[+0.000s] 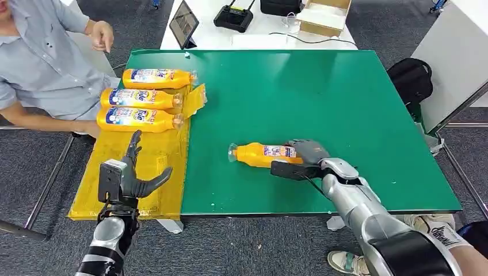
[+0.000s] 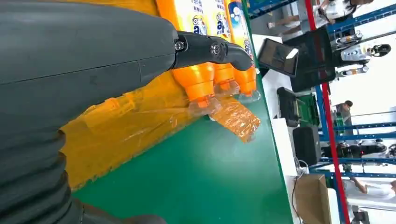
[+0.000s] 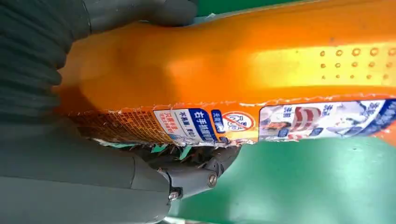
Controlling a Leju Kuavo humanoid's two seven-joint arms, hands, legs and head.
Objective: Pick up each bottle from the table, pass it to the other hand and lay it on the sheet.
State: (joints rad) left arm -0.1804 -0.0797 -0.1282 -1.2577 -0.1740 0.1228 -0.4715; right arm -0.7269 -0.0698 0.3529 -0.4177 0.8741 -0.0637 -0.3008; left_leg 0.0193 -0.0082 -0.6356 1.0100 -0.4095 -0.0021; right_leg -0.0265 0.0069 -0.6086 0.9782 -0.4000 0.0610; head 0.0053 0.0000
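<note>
Starting at the left of the head view, I count three bottles (image 1: 141, 100) already lying side by side on the yellow sheet (image 1: 152, 172), caps pointing toward the green mat (image 1: 322, 98). Their blue labels read "Tide" as far as I can make out (the smaller print is too fine for me). A person (image 1: 40, 63) in a grey shirt sits beside that end of the table.

My left hand (image 1: 129, 181) hovers above the near part of the sheet, fingers spread and holding nothing; I judge it is waiting for the handover. From its wrist camera I see the three caps lined up at the sheet's edge, where a corner of the sheet is folded over.

Further right, the fourth bottle (image 1: 262, 154) lies on its side on the green mat, cap pointing toward the sheet. My right hand (image 1: 308, 155) is wrapped around its base end; the wrist camera shows thumb and fingers on opposite sides of the orange body, so I call it gripped, though it still looks to be resting on the mat. The label there carries Chinese print and a red crossed-out circle, which I cannot read properly.

By my reckoning three are done; this one still needs lifting, passing and laying down.
</note>
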